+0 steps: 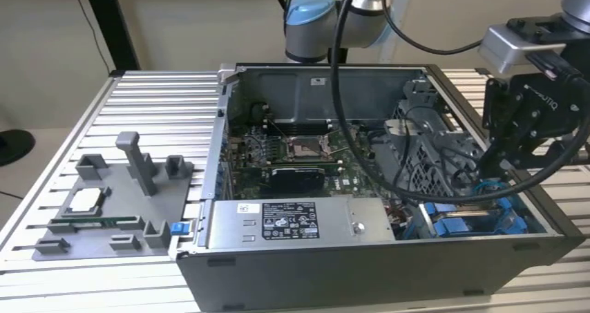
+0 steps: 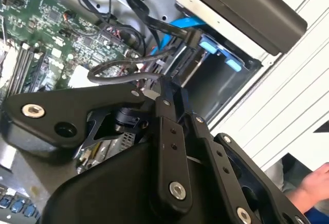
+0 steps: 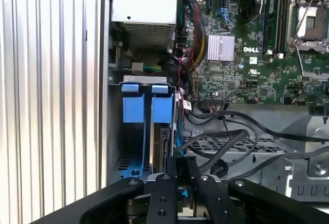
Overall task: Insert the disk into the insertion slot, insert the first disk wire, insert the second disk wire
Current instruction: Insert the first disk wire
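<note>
The insertion slot point(image 3: 134, 158) is the grey bay with blue rails at the case's front corner, on the exterior view's right point(image 1: 461, 222). The disk point(image 3: 162, 144) sits edge-on inside it, its blue caddy tabs point(image 3: 146, 106) at the bay mouth; these tabs point(image 2: 218, 49) also appear in the second wrist view. My black gripper point(image 1: 486, 171) reaches down into the case just over the bay. Its fingers point(image 3: 170, 175) stand shut together point(image 2: 156, 89) among black wires. A blue disk wire point(image 3: 178, 136) runs to the fingertips; whether it is pinched is hidden. A black plug point(image 2: 191, 38) on a blue wire lies by the bay.
A grey power-supply box point(image 1: 286, 223) with a sticker lies along the case's front. The green motherboard point(image 1: 305, 154) fills the middle, crossed by thick black cables point(image 1: 369, 154). A grey fixture point(image 1: 110, 209) with small parts stands on the slatted table. A hand point(image 2: 313, 183) is near the case.
</note>
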`<state>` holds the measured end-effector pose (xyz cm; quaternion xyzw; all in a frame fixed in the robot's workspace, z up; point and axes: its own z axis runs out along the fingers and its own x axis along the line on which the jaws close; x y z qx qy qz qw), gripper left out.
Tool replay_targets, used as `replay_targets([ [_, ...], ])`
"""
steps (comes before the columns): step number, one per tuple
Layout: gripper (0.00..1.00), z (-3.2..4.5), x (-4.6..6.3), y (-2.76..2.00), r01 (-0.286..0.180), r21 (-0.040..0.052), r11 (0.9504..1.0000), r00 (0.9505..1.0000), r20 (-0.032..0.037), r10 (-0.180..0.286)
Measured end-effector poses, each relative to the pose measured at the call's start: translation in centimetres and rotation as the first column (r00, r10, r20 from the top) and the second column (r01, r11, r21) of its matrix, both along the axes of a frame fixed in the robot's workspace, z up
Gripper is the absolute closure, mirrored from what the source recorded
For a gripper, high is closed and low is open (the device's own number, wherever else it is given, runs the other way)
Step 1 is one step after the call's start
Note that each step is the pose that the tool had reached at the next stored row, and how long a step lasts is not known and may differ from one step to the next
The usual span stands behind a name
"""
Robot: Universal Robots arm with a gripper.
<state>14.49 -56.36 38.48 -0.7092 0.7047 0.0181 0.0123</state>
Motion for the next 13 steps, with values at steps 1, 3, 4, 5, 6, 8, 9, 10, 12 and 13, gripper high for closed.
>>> replay_targets([
  [1,1.0,-0.03,0.08,-0.29,0.0,-0.0001,1.0,1.0,-0.0023,0.0],
  [3,1.0,-0.09,0.24,-0.82,0.0,0.0,1.0,1.0,-0.0068,0.0],
  [4,1.0,-0.11,0.32,-1.03,0.0,0.0001,1.0,1.0,-0.0087,0.0],
  [5,1.0,-0.13,0.38,-1.17,0.0,0.0002,1.0,1.0,-0.0098,0.0],
  [6,1.0,-0.13,0.4,-1.24,0.0,0.0001,1.0,1.0,-0.01,0.0],
  [8,1.0,-0.13,0.39,-1.24,0.0,0.0003,1.0,0.9999,-0.0102,0.0],
  [9,1.0,-0.13,0.4,-1.24,0.0,0.0002,1.0,0.9999,-0.0102,0.0],
  [10,1.0,-0.13,0.41,-1.26,0.0,0.0002,1.0,0.9999,-0.0101,0.0],
  [12,1.0,-0.13,0.41,-1.27,0.0,0.0002,1.0,0.9999,-0.0102,0.0],
  [13,1.0,-0.13,0.41,-1.27,0.0,0.0002,1.0,0.9999,-0.0101,0.0],
])
